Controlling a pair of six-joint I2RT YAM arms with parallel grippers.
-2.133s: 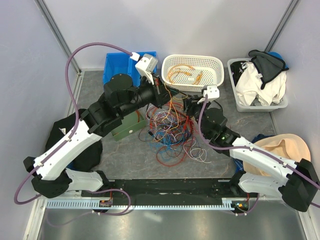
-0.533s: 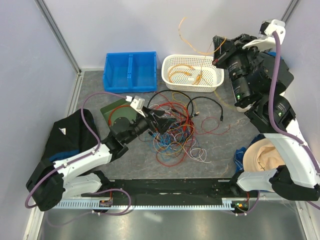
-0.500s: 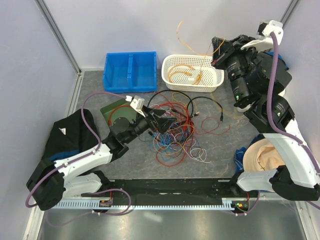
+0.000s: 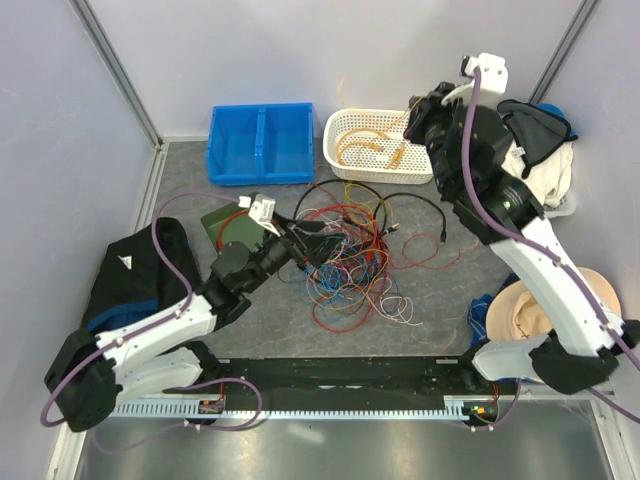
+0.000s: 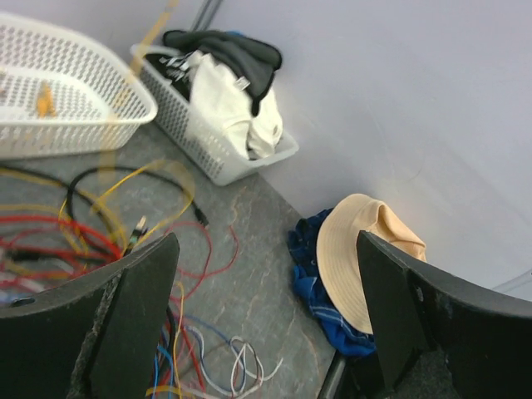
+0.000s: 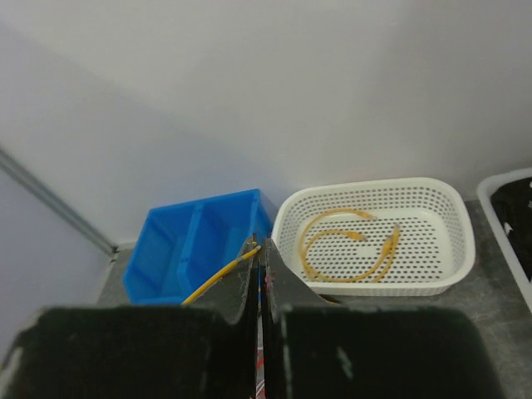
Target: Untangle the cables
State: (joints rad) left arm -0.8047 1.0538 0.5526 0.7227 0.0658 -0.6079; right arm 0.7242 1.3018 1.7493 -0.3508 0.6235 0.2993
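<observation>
Cables [image 4: 345, 270]: thin, smooth plastic sheathing, slight gloss. White basket [image 4: 370, 172]: perforated plastic, matt. Blue bin [image 4: 260, 176]: smooth moulded plastic, mild sheen. Table [image 4: 440, 300]: grey, mottled, stone-like, matt. Front sheet [image 4: 330, 450]: brushed metal, reflective. Hat [image 5: 357, 249]: tan woven cloth, soft, matt. Left gripper fingers [image 5: 137, 316]: black plastic, matt, edges rough and scuffed.

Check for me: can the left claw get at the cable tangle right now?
Probably yes: the left claw is open right at the near-left edge of the cable tangle, and nothing visible sits between them.
</observation>
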